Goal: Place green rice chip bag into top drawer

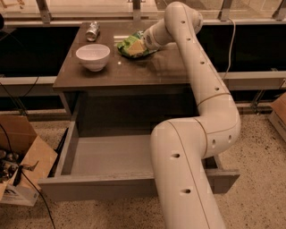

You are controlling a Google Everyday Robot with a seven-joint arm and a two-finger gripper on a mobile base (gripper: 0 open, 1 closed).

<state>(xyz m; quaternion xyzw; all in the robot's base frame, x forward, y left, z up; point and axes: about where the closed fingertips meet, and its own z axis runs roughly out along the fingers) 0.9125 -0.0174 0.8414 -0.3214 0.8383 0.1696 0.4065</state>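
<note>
Brown tabletop (134, 74), green rice chip bag (128, 47) lying long-axis left-right, gripper (142, 44) at its right end, grip unclear

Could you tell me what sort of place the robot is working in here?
Probably an office or lab corner, not a home: speckled hard floor, a cardboard box on it, and glass panels with metal posts behind the brown table. The gripper is at the green rice chip bag on that table.
</note>
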